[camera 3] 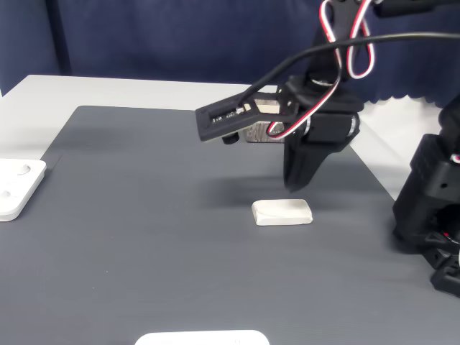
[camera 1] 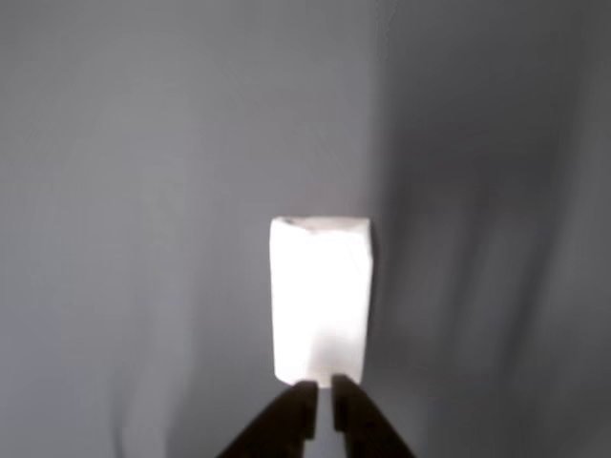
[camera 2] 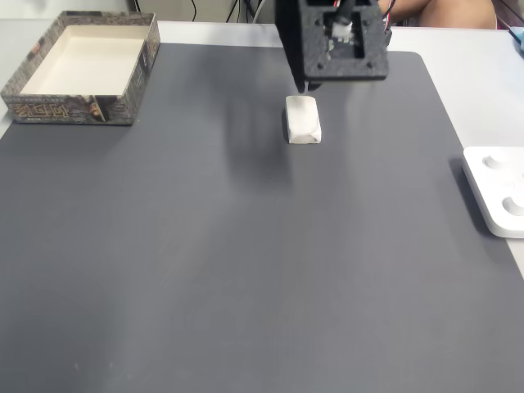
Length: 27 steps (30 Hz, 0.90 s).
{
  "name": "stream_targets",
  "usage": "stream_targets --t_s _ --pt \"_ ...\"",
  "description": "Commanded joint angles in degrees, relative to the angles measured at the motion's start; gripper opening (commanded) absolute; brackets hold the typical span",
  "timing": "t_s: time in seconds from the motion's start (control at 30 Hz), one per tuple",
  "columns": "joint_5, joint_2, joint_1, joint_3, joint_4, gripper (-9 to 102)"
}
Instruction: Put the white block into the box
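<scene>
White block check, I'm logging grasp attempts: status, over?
End effector above the mat, near-closed, empty. White block flat on mat, just ahead of fingertips. Box far corner, path clear.

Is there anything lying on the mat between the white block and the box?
No. In a fixed view, only bare dark grey mat lies between the white block and the box.

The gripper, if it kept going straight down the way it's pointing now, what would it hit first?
Most likely the white block. The gripper points down with its tips just above the block's near end, jaws nearly closed. In the other view the tips sit at the block's edge, so it might instead graze past onto the grey mat.
</scene>
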Motion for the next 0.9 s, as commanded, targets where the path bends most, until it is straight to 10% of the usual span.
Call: stream_targets --t_s 0.0,0.43,0.87 --pt "1.1 -1.5 1.0 -3.8 -1.1 -2" --pt "1.1 -1.6 2.8 -4.8 -4.7 27" --pt "8.6 -4.0 7.0 -6.3 -5.1 26"
